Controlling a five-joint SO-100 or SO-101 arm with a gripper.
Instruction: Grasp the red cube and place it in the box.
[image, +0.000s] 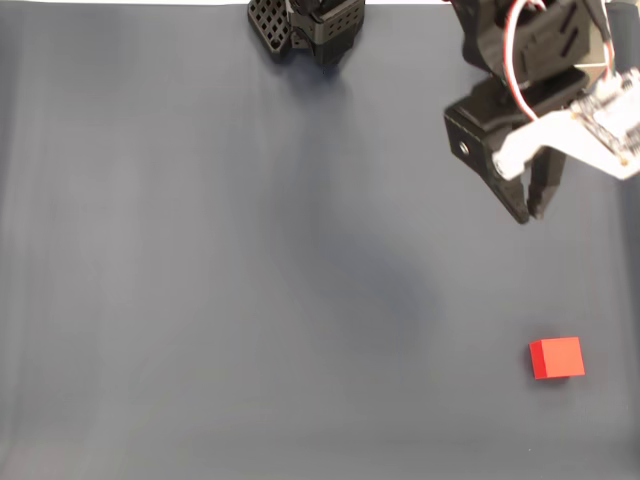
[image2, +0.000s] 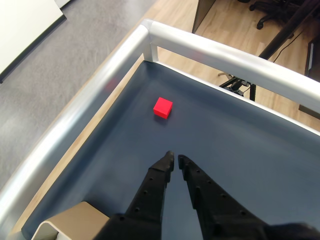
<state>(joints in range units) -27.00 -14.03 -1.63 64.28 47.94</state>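
Gripper (image2: 175, 159) lower centre of wrist view, fingers nearly together, holding nothing. Red cube (image2: 163, 107) above tips in frame, well apart; lower right in fixed view (image: 556, 357). Box (image2: 75, 221) corner bottom left. Advice: spread fingers, descend straight, straddle cube squarely.

**Arm at the upper right, fingers nearly together**

In the fixed view the arm comes in from the top right corner of the frame. Its black wrist carries a white part and red and white wires loop over it. The gripper (image: 527, 212) points down and slightly to the right, and its two black fingers meet almost at the tips. In the wrist view the gripper (image2: 175, 158) rises from the bottom centre of the frame toward the middle. There the two fingers lie close, with only a thin gap between the tips, and they hold nothing.
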